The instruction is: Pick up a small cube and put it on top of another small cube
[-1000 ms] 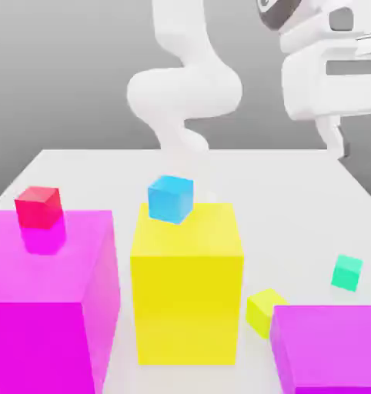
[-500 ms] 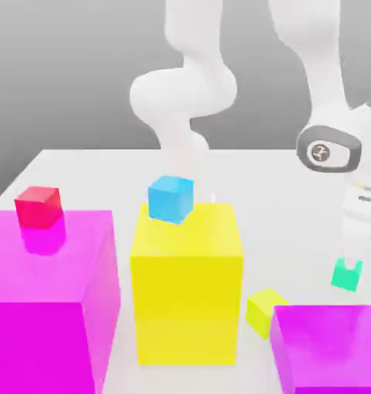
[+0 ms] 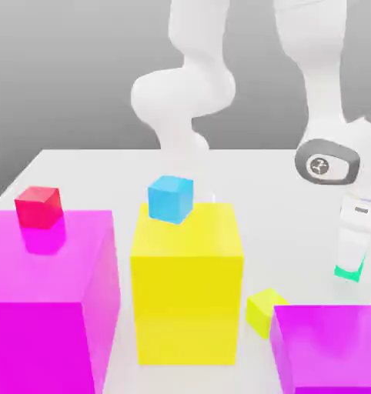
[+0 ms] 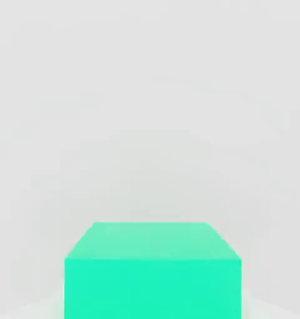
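My claw [image 3: 349, 271] is down at the table [image 3: 281, 185] on the exterior view's right, clamped tight on the small teal-green cube [image 3: 349, 272], which sits low between my fingers, by my reading just lifted slightly off the table. So step 1, the grasp, looks done; the rest of the lift, the carry and the stacking are left. A small yellow cube [image 3: 263, 310] lies near, beside a big magenta block [image 3: 331, 350]; I judge it the likeliest base. No containers here.
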You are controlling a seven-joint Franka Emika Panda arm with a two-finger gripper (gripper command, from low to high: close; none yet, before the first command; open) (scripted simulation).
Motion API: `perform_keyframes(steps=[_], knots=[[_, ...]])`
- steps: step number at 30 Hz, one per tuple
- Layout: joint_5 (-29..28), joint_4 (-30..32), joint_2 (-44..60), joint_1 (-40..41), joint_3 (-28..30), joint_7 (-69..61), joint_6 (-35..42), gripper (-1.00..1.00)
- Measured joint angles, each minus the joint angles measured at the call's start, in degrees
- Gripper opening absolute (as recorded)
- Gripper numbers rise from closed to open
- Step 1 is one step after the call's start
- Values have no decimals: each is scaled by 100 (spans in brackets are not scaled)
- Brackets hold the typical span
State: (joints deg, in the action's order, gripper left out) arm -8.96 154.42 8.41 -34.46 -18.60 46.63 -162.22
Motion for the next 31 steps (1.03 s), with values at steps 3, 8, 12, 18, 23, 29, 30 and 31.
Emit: perform_keyframes(steps=[3, 8, 12, 18, 23, 29, 30, 31], knots=[[482, 1, -653, 421, 163, -312, 612, -100], [797, -70, -1713, 1021, 672, -460, 1716, -100], [828, -133, -2539, 1522, 1143, -418, 2607, -100], [733, -228, -3777, 2368, 1793, -237, 3947, -100], [608, -309, -4827, 3102, 2263, -24, 5071, -100], [565, 351, -4749, 3300, 2371, 3, 4331, 100], [565, 351, -4749, 3300, 2371, 3, 4331, 100], [565, 351, -4749, 3300, 2371, 3, 4331, 100]])
